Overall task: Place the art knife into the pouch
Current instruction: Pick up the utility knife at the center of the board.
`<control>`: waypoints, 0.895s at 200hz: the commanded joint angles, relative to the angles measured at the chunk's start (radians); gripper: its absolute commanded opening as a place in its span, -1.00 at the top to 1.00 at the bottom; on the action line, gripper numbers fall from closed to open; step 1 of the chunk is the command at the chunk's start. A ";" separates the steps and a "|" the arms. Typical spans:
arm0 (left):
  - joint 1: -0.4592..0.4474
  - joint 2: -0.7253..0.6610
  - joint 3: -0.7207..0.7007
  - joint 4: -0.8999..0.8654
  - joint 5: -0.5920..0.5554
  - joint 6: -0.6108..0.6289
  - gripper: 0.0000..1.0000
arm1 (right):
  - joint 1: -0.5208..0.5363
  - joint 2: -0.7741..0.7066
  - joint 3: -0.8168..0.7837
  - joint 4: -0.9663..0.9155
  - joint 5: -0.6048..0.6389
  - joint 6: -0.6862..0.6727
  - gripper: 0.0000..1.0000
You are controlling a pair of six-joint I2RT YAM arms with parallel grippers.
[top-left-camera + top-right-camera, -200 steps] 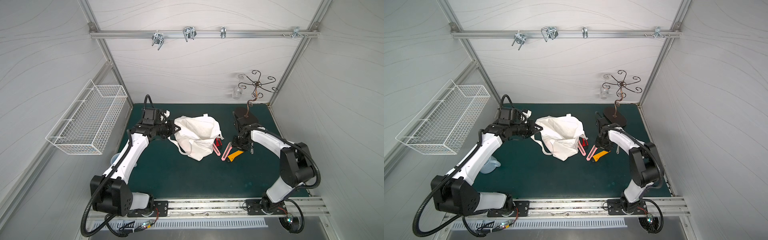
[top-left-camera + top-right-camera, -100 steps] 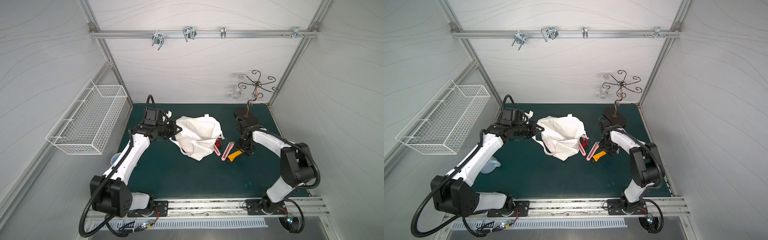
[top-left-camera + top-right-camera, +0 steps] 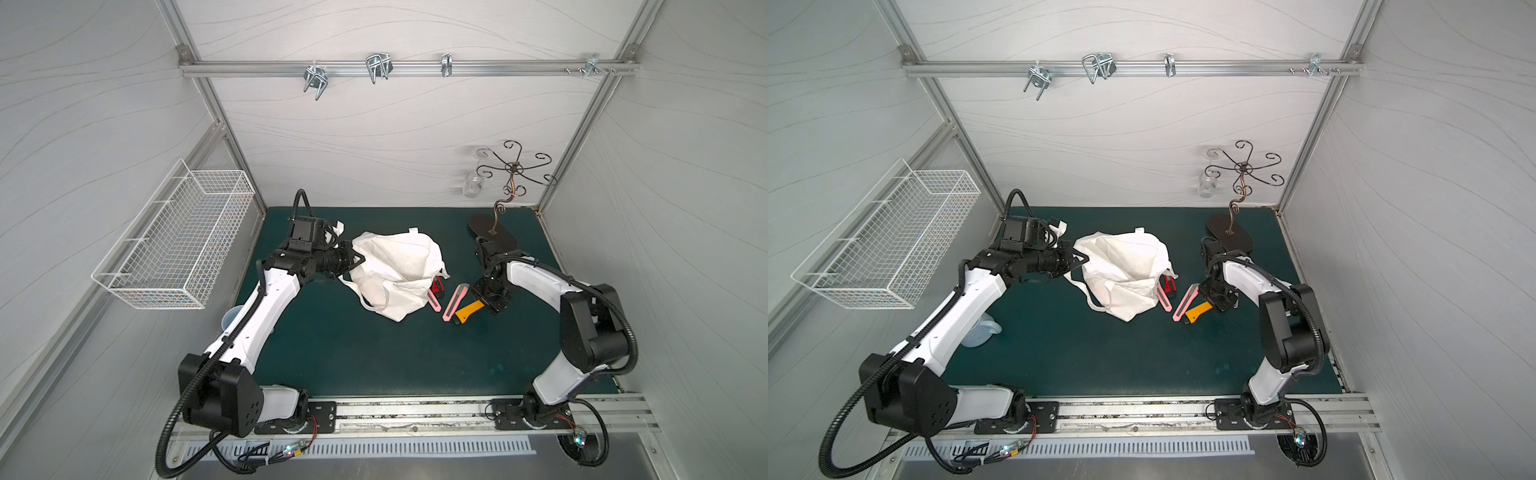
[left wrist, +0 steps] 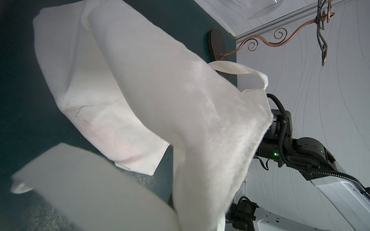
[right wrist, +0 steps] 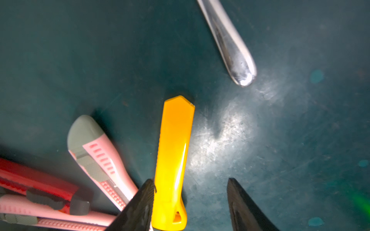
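Work surface is the dark green mat (image 3: 374,353), scuffed. On it I see:
- White pouch (image 3: 399,266), slumped mid-mat.
- Red knife (image 3: 437,286) and pink knife (image 3: 434,301), against its right edge.
- Second pink knife (image 3: 455,301), then yellow knife (image 3: 469,311), touching.
- Silver handle (image 5: 230,44), nearby.
- Stand's oval base (image 3: 494,232), at the rear right.
- Pale blue jug (image 3: 978,330), on the left edge.

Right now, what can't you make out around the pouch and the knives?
Inside of the pouch: both top views, its own folds cover it.
The red knife: top views, partly under the pouch; right wrist view, cut by the edge.
The silver handle: right wrist view, far end cut off by the edge.
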 commanded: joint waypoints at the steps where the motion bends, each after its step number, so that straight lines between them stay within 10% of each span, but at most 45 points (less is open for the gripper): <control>1: -0.004 -0.023 0.006 0.012 -0.001 0.026 1.00 | -0.006 0.046 0.028 0.008 -0.022 0.032 -0.21; 83: -0.006 -0.011 0.012 0.009 -0.004 0.031 1.00 | -0.008 0.135 0.052 0.036 -0.034 0.007 -0.19; 179: -0.016 -0.012 0.021 -0.003 -0.014 0.037 1.00 | -0.007 0.147 0.053 0.038 0.017 -0.081 0.29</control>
